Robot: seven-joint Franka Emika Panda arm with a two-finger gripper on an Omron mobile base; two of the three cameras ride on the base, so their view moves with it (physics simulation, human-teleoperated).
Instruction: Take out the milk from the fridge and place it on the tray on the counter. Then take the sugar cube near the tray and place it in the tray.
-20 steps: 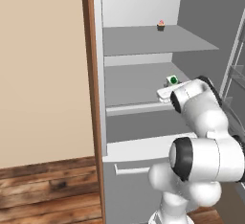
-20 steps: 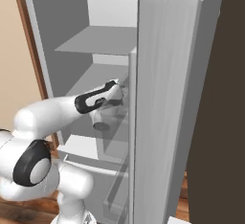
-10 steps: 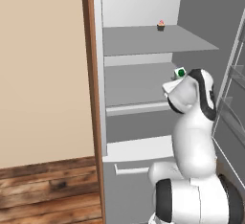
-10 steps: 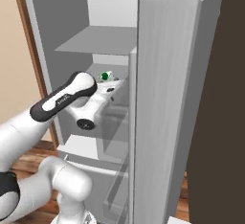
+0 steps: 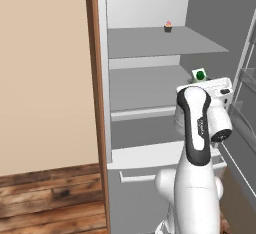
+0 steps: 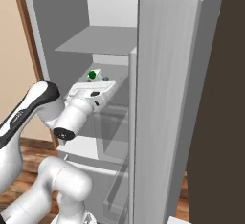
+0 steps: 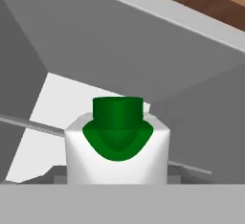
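A: A simulated kitchen is shown: the fridge, light grey, stands open beside a beige wall and a brown wood panel, with wooden flooring low on the left.

B: And the milk?

A: It is seen at the front of the fridge's middle level, its green cap just above the white hand. In the hand view the carton sits squarely between the fingers, close to the camera and upright in that frame.

B: Is it gripped?

A: The gripper is judged to be clenched on the carton: the jaws are part closed, the carton is lodged between them, and no shelf is seen under it. The finger pads themselves are hidden, so contact is inferred rather than seen. A grip low on the body would keep the carton level for carrying out.

B: What else is nearby?

A: A small pink-topped cupcake is left on the upper shelf, well apart from the hand. The open door with its clear racks stands just beside the wrist, and the shelf edges lie above and below.

B: So what is in the way?

A: The door and its racks are judged the main hazard while the carton is drawn out; the cupcake is not
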